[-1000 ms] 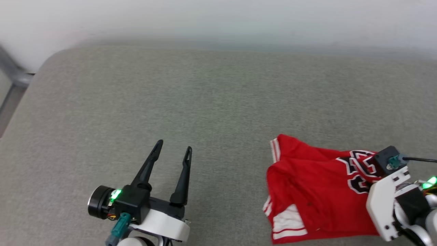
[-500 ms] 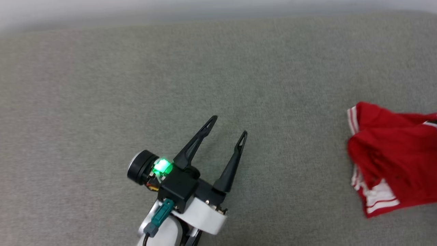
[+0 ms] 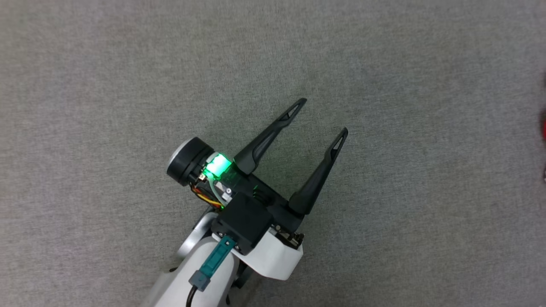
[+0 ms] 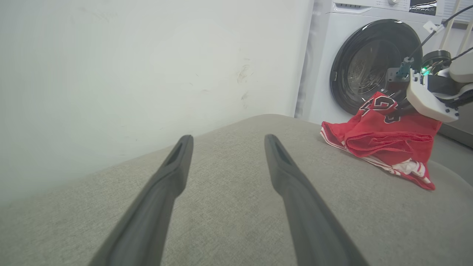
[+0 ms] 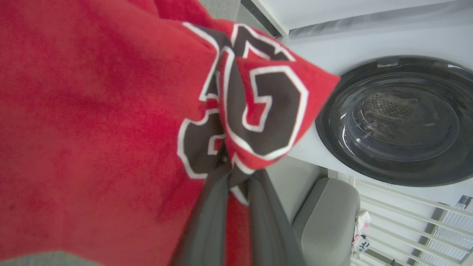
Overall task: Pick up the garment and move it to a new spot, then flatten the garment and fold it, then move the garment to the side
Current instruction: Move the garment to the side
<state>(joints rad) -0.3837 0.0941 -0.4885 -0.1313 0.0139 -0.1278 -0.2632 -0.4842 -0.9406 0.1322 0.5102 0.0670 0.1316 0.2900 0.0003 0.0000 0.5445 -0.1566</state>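
The red jersey T-shirt (image 5: 92,129), a soft, slightly fuzzy knit with a black emblem outlined in white, is pinched at that emblem by the right tool (image 5: 231,173). Its two long dark fingers are drawn together on a raised fold of the cloth, with only a thin layer of fabric between them. From that pinch the fabric rises to a peak and drapes away below the tool in loose folds. The lower part lies bunched on the grey woven-fabric cushion (image 3: 85,85), where white-and-red striped trim shows along the crumpled edge.

The left tool (image 3: 323,116) is spread wide and holds nothing. Its tapered matte black fingers, each with a slot near the tip, point out over bare cushion, and they do not touch it. The T-shirt sits ahead of this tool and off to its right, well apart from its fingertips. A green light (image 3: 217,165) glows on the tool's black base beside a round black motor housing, and a teal plug (image 3: 215,260) sits on the smooth white wrist shell behind.

The cushion is padded, with a rounded edge and a fine, flecked weave. Beyond the right tool stands a white washing machine (image 4: 325,55) with a round, dark glass door (image 5: 399,118) and a perforated metal drum behind it. A pale, scuffed wall (image 4: 147,66) rises ahead of the left tool.
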